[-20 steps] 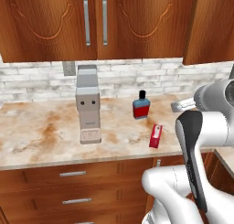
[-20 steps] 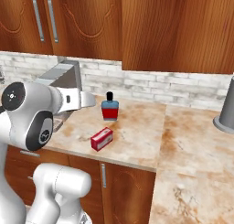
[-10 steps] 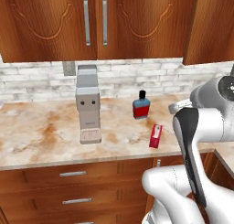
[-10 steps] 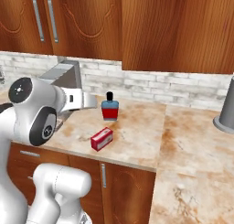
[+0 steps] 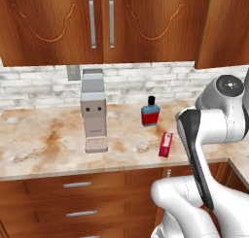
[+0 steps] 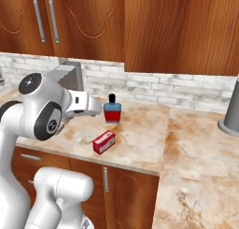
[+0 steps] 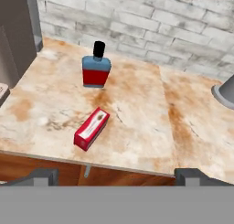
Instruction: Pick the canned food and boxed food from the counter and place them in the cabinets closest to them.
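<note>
Hand view: tool (image 7: 116, 176) wide open, nearer the boxed food (image 7: 92, 128) than before.

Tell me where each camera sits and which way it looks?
Left base view: behind the arm on its left, looking forward and down at the counter; white arm at lower right.
Right base view: behind on its right, same counter; arm at lower left.
Hand view: on the hand, looking down at the boxed food; open gripper fingertips at the bottom.
All share the boxed food and the blue-and-red bottle.
</note>
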Robot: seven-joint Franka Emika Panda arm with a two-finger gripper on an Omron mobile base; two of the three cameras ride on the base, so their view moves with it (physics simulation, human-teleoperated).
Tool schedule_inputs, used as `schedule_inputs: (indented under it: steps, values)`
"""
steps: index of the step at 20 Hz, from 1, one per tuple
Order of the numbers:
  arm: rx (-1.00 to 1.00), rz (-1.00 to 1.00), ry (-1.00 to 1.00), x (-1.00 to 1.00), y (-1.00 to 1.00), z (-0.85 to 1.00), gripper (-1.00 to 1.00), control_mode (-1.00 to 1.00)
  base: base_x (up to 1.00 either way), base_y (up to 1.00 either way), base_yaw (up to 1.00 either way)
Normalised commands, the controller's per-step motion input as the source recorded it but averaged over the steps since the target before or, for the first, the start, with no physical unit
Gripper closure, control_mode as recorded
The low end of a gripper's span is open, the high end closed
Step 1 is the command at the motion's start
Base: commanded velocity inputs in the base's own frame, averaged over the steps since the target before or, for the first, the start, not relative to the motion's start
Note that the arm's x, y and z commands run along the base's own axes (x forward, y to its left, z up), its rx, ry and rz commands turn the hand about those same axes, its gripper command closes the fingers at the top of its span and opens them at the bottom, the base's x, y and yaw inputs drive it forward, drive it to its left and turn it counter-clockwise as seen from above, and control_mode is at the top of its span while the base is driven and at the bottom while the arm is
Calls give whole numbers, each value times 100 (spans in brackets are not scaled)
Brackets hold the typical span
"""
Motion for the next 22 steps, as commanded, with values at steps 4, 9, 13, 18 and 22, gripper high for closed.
schedule_inputs:
  steps: [4,9,13,18,22]
  values:
    - [1,-7,9,9,0,-28,-100,-100,0,0,0]
    - [8,-8,7,8,0,-28,-100,-100,0,0,0]
    - [12,-8,5,8,0,-26,-100,-100,0,0,0]
    - [11,-7,2,13,0,-22,-100,-100,0,0,0]
    - [7,-7,0,18,2,-21,-100,-100,0,0,0]
